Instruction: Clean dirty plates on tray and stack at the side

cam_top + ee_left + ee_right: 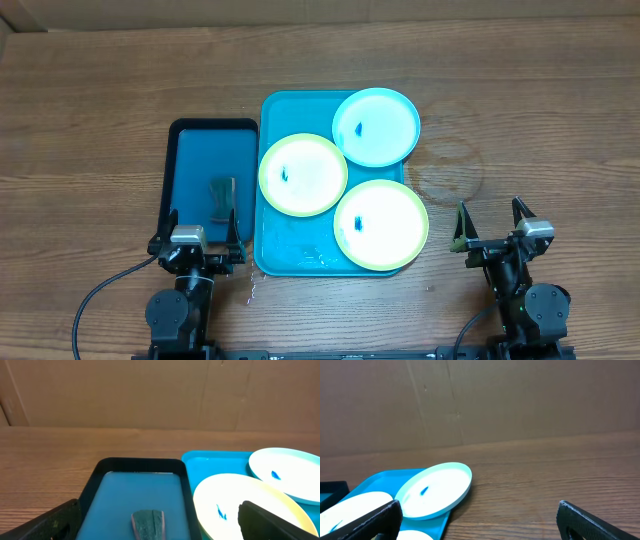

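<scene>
Plastic, thin and shallow, the plates should be light, stiff enough to lift by one edge, slick on their glossy faces, and unlikely to break. All three lie on the tray (290,258) in mid-counter. The blue plate (375,127) is at the far right corner. One green plate (303,175) lies left of centre, and the other green plate (381,225) is at the near right, its edge out past the tray rim.

From the right wrist view the blue plate seems tilted, perhaps propped on the rim or a neighbour, though I cannot tell which. That raised lip, or the overhang of the near right plate, is the best hold: pinch the rim, one finger above and one below.

The left end effector (203,215) hangs with jaws spread wide and empty over the near end of the dark tray (213,150), high above a dark green pad (222,195). The right end effector (490,210) is likewise wide and empty over bare counter (560,120).
</scene>
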